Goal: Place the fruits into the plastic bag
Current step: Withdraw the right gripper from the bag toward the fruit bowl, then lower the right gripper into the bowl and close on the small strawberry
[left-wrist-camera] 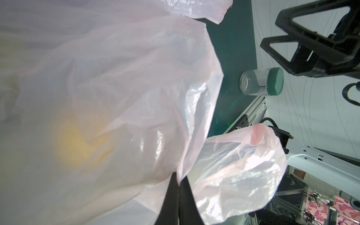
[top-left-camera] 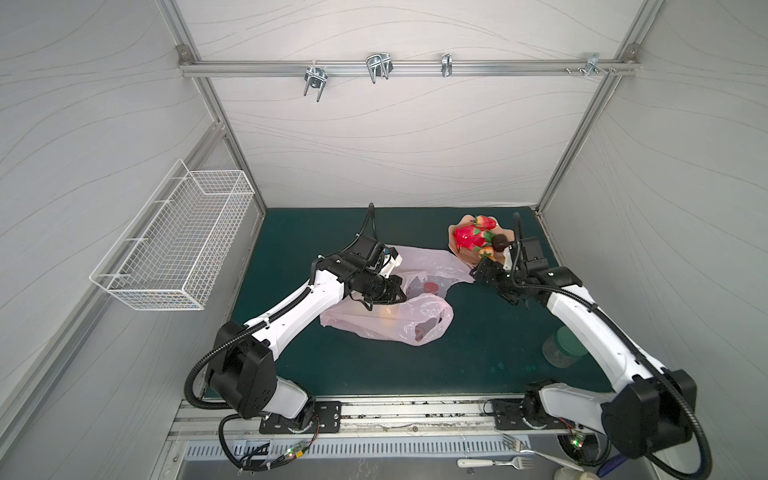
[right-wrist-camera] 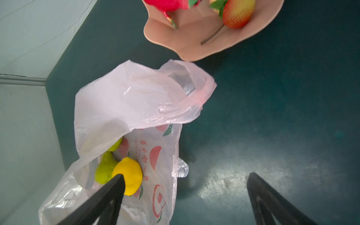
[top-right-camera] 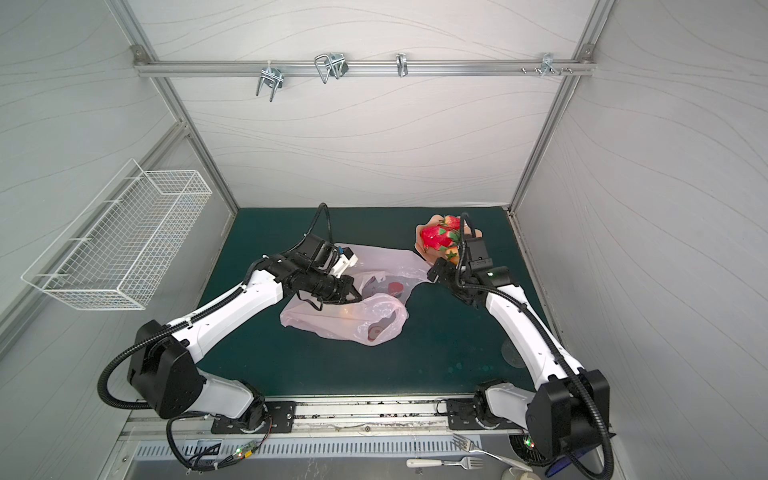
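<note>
The pale pink plastic bag (top-left-camera: 386, 324) (top-right-camera: 345, 320) lies crumpled mid-mat. My left gripper (top-left-camera: 401, 297) (left-wrist-camera: 180, 175) is shut on a fold of the bag's upper edge and holds its mouth up. Inside the mouth lie a yellow lemon (right-wrist-camera: 129, 175) and a green pear (right-wrist-camera: 104, 171). On the peach plate (right-wrist-camera: 194, 42) at the back right rest a red dragon fruit (top-left-camera: 467, 237), a strawberry (right-wrist-camera: 237, 13) and a dark round fruit (top-left-camera: 500, 241). My right gripper (top-left-camera: 478, 270) (right-wrist-camera: 186, 175) hangs open and empty over the mat, between the bag's mouth and the plate.
A glass jar with a green lid (top-left-camera: 561, 347) (left-wrist-camera: 261, 81) stands under my right forearm near the mat's right edge. A white wire basket (top-left-camera: 178, 245) hangs on the left wall. Metal hooks (top-left-camera: 378, 66) sit on the back rail. Forks (top-left-camera: 498, 461) lie in front of the mat.
</note>
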### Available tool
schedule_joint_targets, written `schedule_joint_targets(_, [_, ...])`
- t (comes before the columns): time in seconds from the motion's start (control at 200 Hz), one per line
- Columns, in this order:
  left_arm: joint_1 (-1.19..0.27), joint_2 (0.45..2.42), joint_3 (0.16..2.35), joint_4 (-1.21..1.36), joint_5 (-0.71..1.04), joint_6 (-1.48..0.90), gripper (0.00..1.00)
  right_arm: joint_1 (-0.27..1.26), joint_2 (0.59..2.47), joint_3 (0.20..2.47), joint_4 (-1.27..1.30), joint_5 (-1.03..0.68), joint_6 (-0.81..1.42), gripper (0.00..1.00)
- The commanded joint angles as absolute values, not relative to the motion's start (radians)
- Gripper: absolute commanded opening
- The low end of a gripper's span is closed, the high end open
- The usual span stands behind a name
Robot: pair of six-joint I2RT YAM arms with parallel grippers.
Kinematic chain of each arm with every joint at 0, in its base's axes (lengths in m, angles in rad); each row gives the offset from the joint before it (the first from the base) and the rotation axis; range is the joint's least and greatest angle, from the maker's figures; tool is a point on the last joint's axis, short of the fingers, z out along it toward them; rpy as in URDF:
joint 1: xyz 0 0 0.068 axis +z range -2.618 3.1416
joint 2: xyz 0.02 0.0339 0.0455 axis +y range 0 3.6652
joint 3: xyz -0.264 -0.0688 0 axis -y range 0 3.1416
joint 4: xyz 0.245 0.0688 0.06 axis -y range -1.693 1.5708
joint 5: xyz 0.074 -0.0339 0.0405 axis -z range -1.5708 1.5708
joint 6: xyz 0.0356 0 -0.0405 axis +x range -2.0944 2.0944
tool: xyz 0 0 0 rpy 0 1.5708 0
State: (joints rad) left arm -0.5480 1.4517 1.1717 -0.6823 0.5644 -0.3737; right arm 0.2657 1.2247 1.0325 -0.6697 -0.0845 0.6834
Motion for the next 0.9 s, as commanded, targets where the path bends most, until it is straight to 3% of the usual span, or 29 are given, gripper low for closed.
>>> schedule_joint_targets(0.0, [-0.548, 1.435, 1.183, -0.670, 0.580, -0.364, 0.00, 0.227, 1.282, 1.109, -0.717, -0.031, 0.568, 0.99])
schedule_joint_targets(0.51, [-0.547, 1.436, 1.193, -0.693, 0.571, -0.356, 0.00, 0.158, 1.596, 1.355, -0.772, 0.088, 0.367, 0.92])
schedule_joint_targets(0.895, [-0.547, 1.433, 1.191, -0.705, 0.571, -0.350, 0.00, 0.133, 1.798, 1.455, -0.758, 0.112, 0.307, 0.74])
